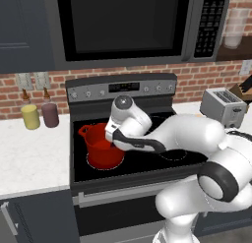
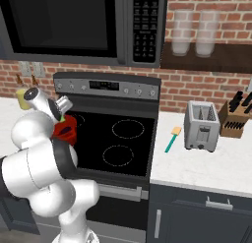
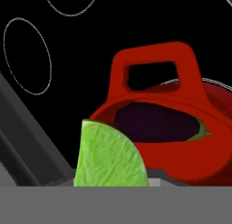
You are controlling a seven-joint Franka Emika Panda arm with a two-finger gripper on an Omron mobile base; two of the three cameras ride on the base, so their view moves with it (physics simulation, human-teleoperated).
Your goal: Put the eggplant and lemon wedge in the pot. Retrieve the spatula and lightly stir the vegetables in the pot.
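The red pot (image 1: 103, 152) stands on the stove's front left burner, and in the hand view the pot (image 3: 181, 159) is close, one loop handle facing the camera. The dark purple eggplant (image 3: 156, 123) lies inside it. My gripper (image 1: 114, 137) hovers just over the pot's right rim, shut on the green lemon wedge (image 3: 108, 157), which sits just outside the rim. From the right, the gripper (image 2: 63, 115) shows a sliver of the wedge (image 2: 62, 119) above the pot (image 2: 67, 132). The teal-handled spatula (image 2: 172, 138) lies on the right counter beside the toaster.
A silver toaster (image 2: 201, 125) and a knife block (image 2: 235, 116) stand on the right counter. Two bottles, yellow (image 1: 30, 115) and dark pink (image 1: 49, 113), stand on the left counter by the brick wall. A microwave (image 1: 128, 20) hangs over the stove.
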